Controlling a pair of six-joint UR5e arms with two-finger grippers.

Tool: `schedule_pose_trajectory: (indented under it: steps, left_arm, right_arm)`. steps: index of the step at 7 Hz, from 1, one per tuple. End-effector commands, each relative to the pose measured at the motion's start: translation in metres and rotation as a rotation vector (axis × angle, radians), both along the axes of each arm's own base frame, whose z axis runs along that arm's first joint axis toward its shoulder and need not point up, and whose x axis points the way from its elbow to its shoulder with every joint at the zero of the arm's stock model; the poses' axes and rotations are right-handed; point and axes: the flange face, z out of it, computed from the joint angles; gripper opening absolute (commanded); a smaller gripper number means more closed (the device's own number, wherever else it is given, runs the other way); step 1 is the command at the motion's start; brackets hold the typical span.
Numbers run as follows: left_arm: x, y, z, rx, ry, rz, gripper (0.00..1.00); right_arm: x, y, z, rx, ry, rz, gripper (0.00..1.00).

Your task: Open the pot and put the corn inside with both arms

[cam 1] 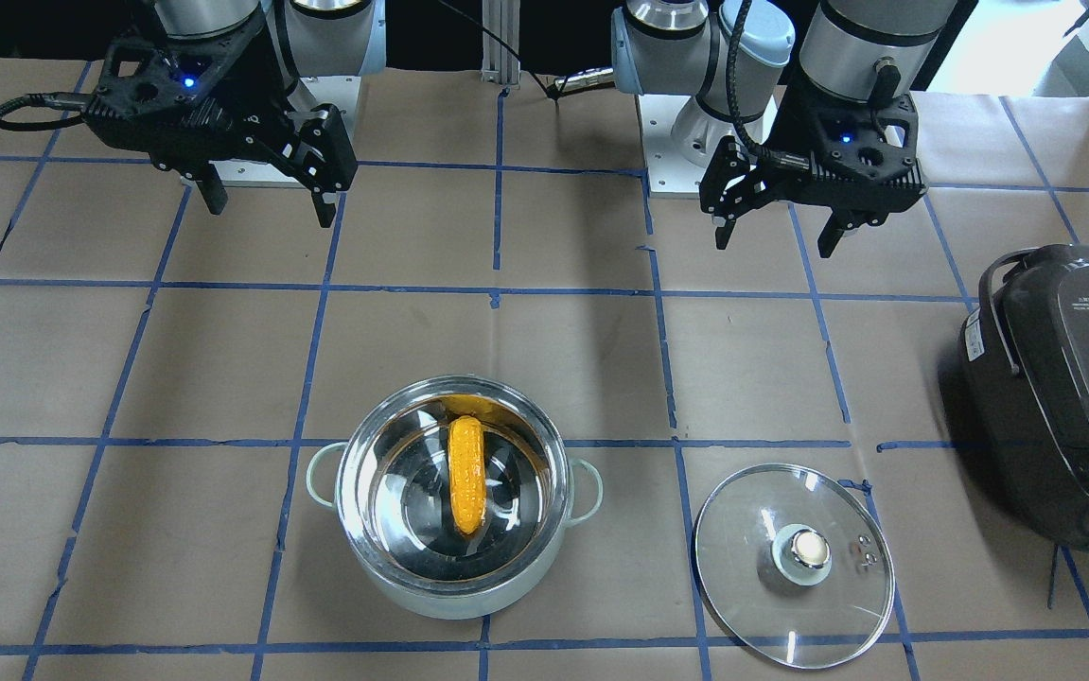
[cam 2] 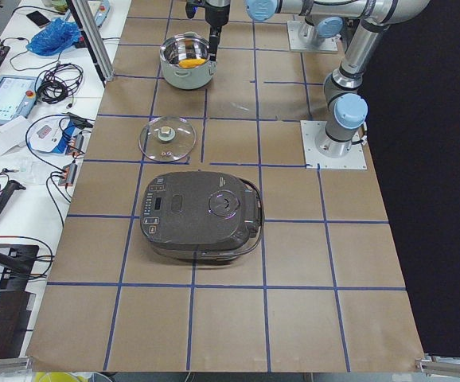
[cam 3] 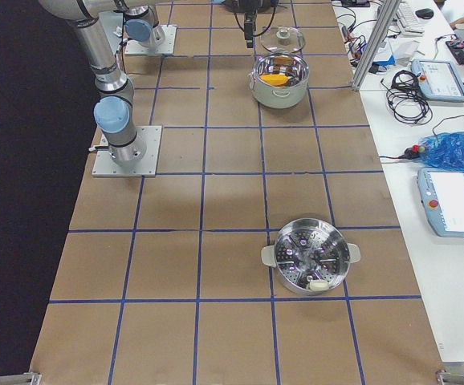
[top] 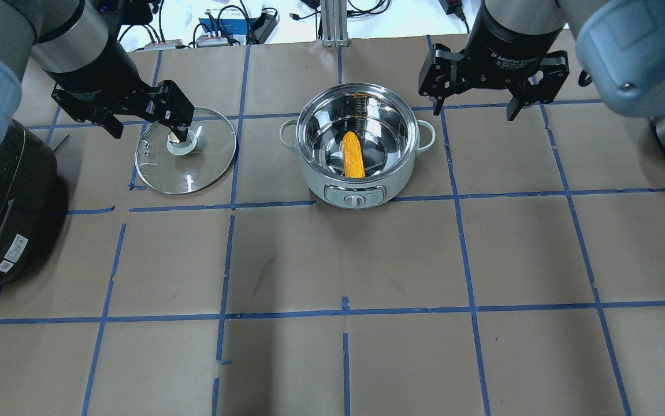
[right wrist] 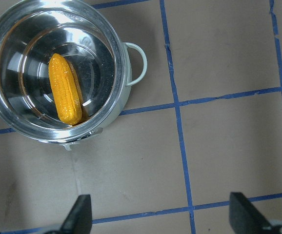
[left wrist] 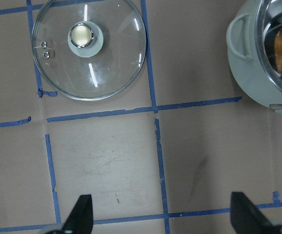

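The stainless-steel pot (cam 1: 449,596) stands open, and the orange-yellow corn (cam 1: 466,473) lies inside it on the bottom. The glass lid (cam 1: 752,586) lies flat on the table beside the pot, knob up. My left gripper (cam 1: 776,241) is open and empty, hovering above the table back from the lid. My right gripper (cam 1: 270,214) is open and empty, hovering back from the pot on its other side. In the overhead view the left gripper (top: 146,133) hangs over the lid (top: 205,156), and the right gripper (top: 474,112) is beside the pot (top: 320,185) holding the corn (top: 353,155).
A dark grey rice cooker (cam 1: 1064,388) sits beyond the lid on my left. A steel steamer basket (cam 3: 311,255) stands far off on my right. The paper-covered table carries a blue tape grid.
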Motion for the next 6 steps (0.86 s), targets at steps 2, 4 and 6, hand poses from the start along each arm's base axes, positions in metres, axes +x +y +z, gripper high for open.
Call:
schedule_pose_trajectory:
  steps: [2, 4, 6]
  left_arm:
    - [0.0002, 0.0004, -0.0005, 0.001, -0.003, 0.004, 1.00]
    - [0.0002, 0.0011, -0.0006, 0.001, -0.003, 0.004, 1.00]
    - [0.0001, 0.0026, -0.0021, 0.004, -0.002, 0.004, 1.00]
  right_arm:
    - [-0.0034, -0.0016, -0.0015, 0.003, -0.001, 0.003, 1.00]
    - [-0.0024, -0.0039, -0.0035, 0.004, -0.001, 0.004, 1.00]
    - [-0.0040, -0.0041, -0.0052, 0.009, 0.001, 0.000, 1.00]
